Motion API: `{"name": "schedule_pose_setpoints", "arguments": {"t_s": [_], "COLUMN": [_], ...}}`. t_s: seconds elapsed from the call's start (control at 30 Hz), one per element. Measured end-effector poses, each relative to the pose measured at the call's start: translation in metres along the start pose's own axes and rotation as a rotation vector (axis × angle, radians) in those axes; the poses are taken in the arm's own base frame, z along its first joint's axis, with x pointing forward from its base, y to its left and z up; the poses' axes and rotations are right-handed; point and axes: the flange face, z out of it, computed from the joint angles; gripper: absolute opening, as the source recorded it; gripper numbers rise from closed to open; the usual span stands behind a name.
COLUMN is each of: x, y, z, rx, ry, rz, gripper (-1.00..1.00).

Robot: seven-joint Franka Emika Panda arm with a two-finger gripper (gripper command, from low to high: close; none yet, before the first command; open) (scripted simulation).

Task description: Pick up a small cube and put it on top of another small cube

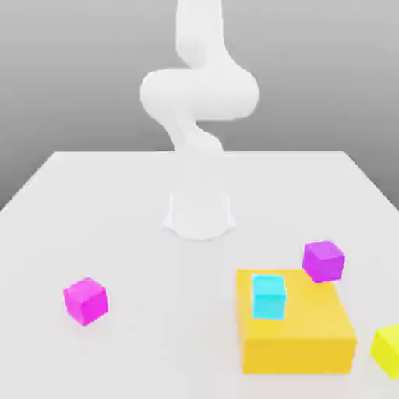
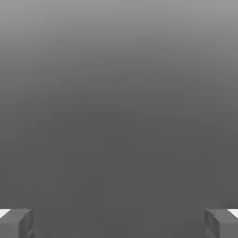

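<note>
You are looking at a simulated robotics workspace. A plain white tabletop (image 1: 156,273) carries a robot arm (image 1: 199,93) and brightly coloured blocks (image 1: 296,343), against a grey backdrop.

pale tabletop (image 1: 140,249), gray bkgd w/ lighter upper part.

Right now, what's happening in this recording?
Nothing is being handled at this moment. The hand view shows the gripper's fingers wide apart with nothing between them. In the exterior view, the magenta-pink cube sits by itself on the table, toward the left. Toward the right, the cyan cube rests on the big orange-yellow block, with a violet cube and a yellow cube nearby. No small cube is on another yet.
</note>
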Motion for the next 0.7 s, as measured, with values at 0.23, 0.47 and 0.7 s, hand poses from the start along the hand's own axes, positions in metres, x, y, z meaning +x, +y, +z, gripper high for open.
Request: {"name": "schedule_pose_setpoints", "arguments": {"t_s": [0.23,0.47,0.7], "x": [0.015,0.020,0.011], "y": [0.051,0.126,0.215], "z": [0.102,0.186,0.250], "rx": [-0.176,-0.341,-0.500], "ry": [0.006,0.042,0.107], "rz": [0.387,0.773,1.165], "gripper": [0.00,0.00,0.00]}}
